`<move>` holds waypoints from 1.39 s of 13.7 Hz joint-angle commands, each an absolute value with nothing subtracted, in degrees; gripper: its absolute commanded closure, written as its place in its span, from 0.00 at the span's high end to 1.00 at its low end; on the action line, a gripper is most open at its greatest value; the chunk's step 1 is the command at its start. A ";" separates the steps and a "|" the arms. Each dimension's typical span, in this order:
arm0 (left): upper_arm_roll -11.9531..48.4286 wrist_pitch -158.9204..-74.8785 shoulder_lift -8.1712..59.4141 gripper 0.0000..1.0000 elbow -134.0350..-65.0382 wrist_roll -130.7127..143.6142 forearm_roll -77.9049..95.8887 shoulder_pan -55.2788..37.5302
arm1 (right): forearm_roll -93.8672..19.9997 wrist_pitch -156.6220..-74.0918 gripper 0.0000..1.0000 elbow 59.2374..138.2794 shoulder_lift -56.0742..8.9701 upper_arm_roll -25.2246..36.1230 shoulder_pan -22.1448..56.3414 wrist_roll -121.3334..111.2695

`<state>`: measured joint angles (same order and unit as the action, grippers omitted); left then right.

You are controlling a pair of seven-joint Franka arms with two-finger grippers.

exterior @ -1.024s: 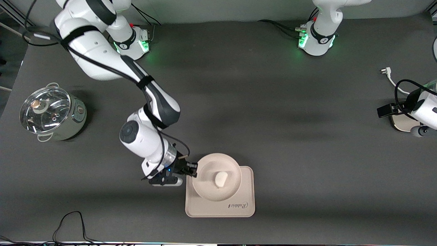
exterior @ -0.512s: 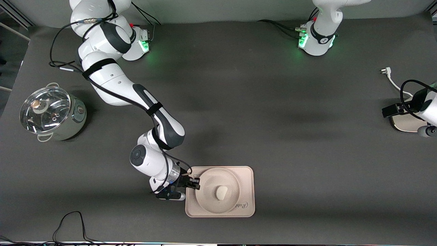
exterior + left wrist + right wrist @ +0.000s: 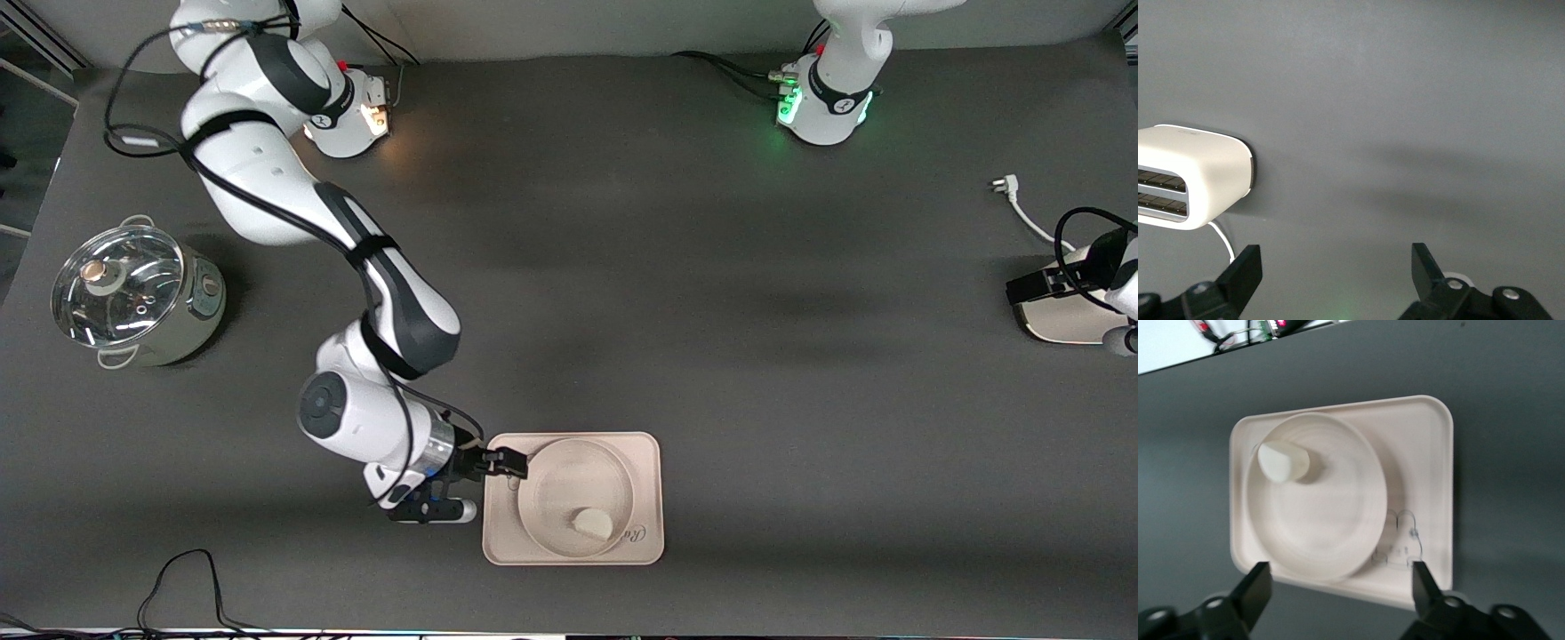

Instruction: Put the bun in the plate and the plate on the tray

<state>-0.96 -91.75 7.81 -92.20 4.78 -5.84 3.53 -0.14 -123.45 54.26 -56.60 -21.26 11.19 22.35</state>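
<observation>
both fingers [image 3: 1338, 587] spread open by the plate [image 3: 576, 484], bun [image 3: 593, 523] inside, on the tray [image 3: 647, 453].

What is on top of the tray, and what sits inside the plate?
The plate rests on the tray, covering most of it, including part of the script. Inside the plate lies the bun, against its rim. The right claw is open beside the plate.

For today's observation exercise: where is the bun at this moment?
In the front view the bun lies in the plate, against its rim nearest the camera; the plate sits on the tray.
</observation>
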 commanded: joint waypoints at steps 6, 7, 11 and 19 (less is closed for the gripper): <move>-1.32 -89.30 7.30 1.00 -91.32 3.60 -5.89 3.78 | -6.83 -104.59 1.00 81.87 -21.58 -5.58 9.67 7.95; -2.01 -89.21 7.12 1.00 -91.41 3.60 -5.89 3.69 | -9.99 -104.15 1.00 86.26 -17.01 -0.93 9.84 3.12; -2.55 -88.16 2.92 1.00 -93.68 4.57 -5.80 2.46 | -8.12 -98.45 1.00 99.82 -0.73 5.80 9.23 -0.53; 2.64 -84.73 -5.80 1.00 -99.50 14.06 -3.78 1.76 | 1.23 -98.27 1.00 105.91 4.92 -1.84 5.80 4.74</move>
